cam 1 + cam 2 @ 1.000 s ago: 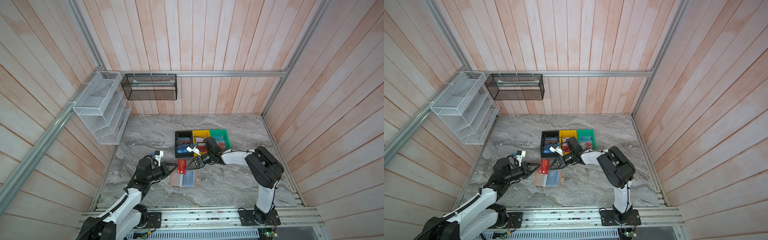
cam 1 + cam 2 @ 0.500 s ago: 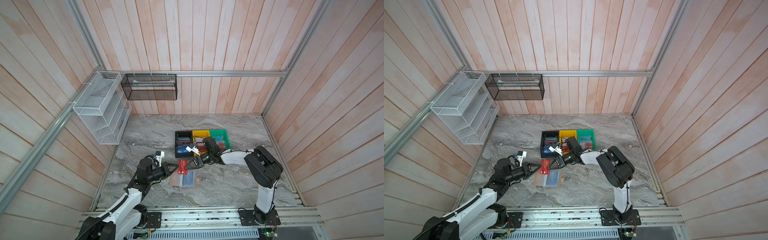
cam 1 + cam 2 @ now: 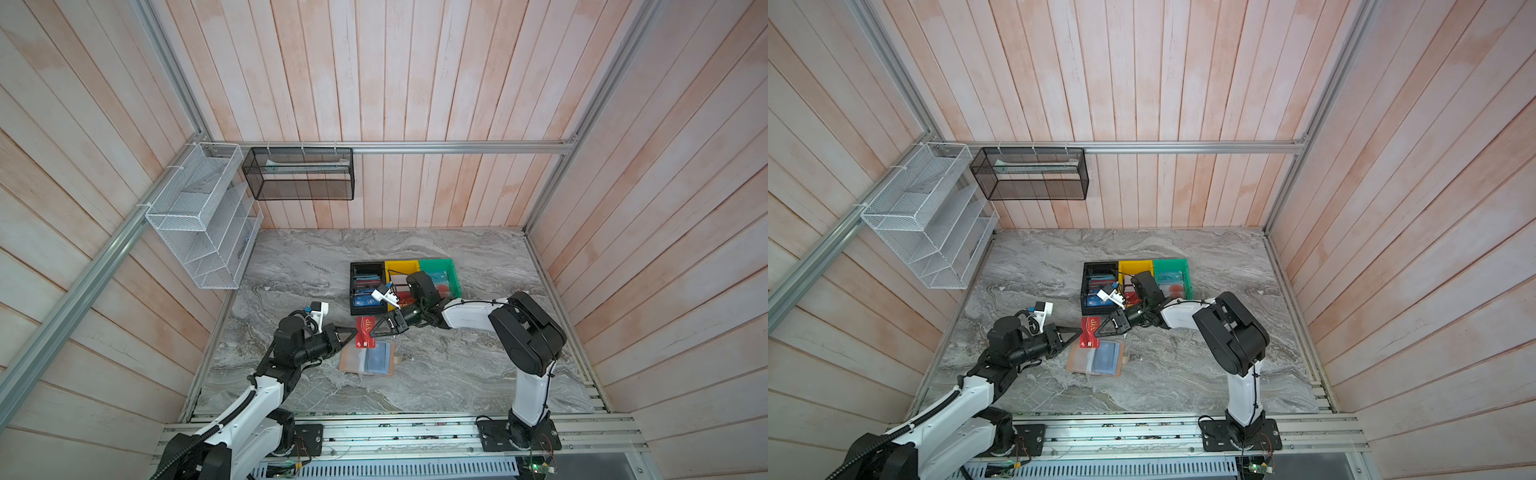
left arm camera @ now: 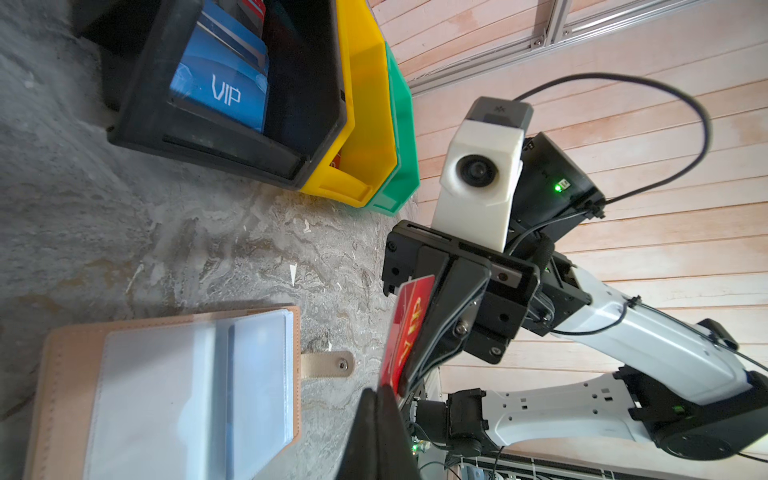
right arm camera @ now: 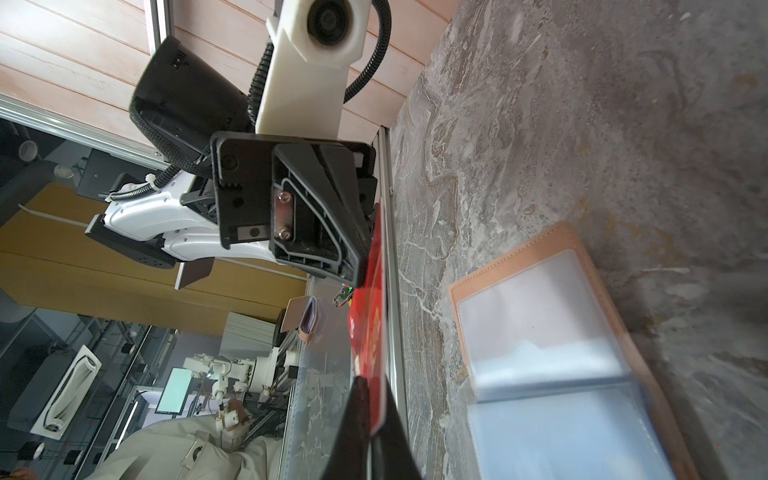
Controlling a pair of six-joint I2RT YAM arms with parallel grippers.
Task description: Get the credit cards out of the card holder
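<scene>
The card holder (image 3: 368,358) (image 3: 1096,358) lies open on the marble table, tan with clear sleeves and a strap tab (image 4: 326,365). No card shows inside its right sleeve. One of the credit cards, the red VIP card (image 3: 365,331) (image 3: 1090,332), hangs just above the holder's far edge, pinched from both sides. My left gripper (image 3: 353,330) (image 4: 384,390) is shut on its left edge. My right gripper (image 3: 372,332) (image 5: 370,386) is shut on its right edge. Both wrist views show the red card (image 4: 405,328) (image 5: 372,316) edge-on between the two grippers.
Black (image 3: 366,286), yellow (image 3: 401,268) and green (image 3: 440,270) bins stand in a row behind the grippers; a blue VIP card (image 4: 224,93) lies in the black one. A white wire rack (image 3: 199,216) and a black mesh basket (image 3: 299,174) hang on the walls.
My right gripper's jaws have closed onto the red card's right edge. Both arms and the card holder have stayed almost in place.
</scene>
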